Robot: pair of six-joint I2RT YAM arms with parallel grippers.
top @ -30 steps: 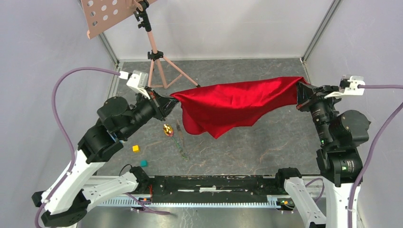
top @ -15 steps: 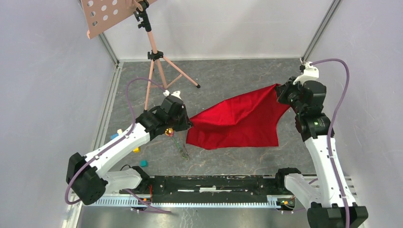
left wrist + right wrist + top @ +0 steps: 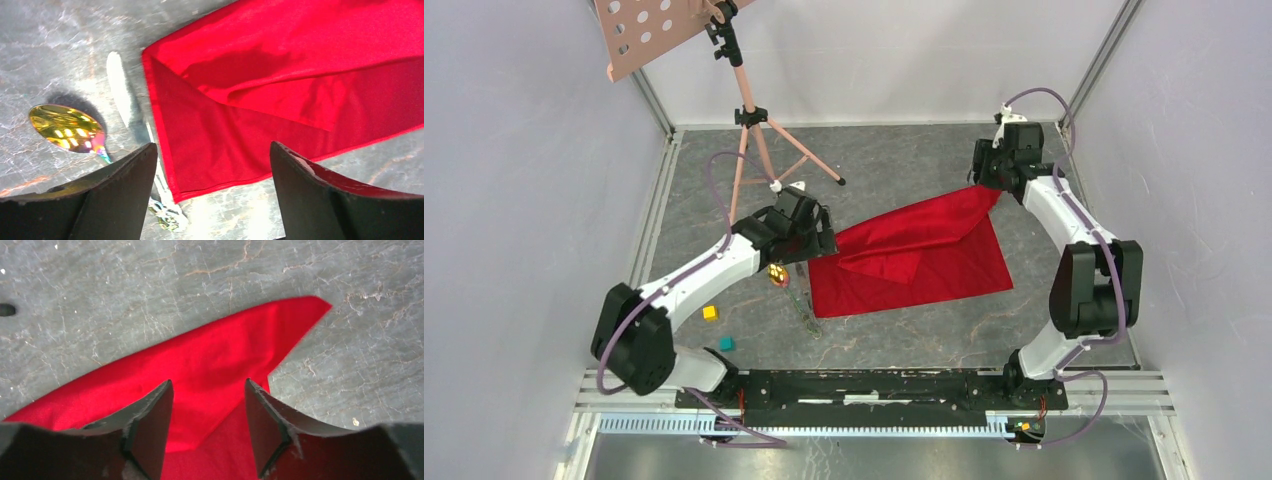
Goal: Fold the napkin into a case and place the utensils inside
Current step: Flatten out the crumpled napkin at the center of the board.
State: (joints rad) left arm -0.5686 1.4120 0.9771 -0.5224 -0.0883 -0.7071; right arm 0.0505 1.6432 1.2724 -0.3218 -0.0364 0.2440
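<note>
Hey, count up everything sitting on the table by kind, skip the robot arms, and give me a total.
Red napkin: 1
Gold spoon: 1
Knife: 1
Toy blocks: 2, one yellow, one teal
Tripod stand: 1
Total: 6. Whether more slim cutlery lies by the spoon is too small to tell.

The napkin (image 3: 914, 265) lies flat on the table (image 3: 924, 340), with one flap of it folded over the rest. The utensils (image 3: 804, 300) lie just left of the napkin. The spoon (image 3: 776, 273) is the farthest left, and a knife (image 3: 120, 90) lies between it and the napkin's left edge. Two small blocks (image 3: 710, 313) sit further left and nearer the arm bases. A stand (image 3: 746, 115) rises behind the napkin, off to its left.
</note>
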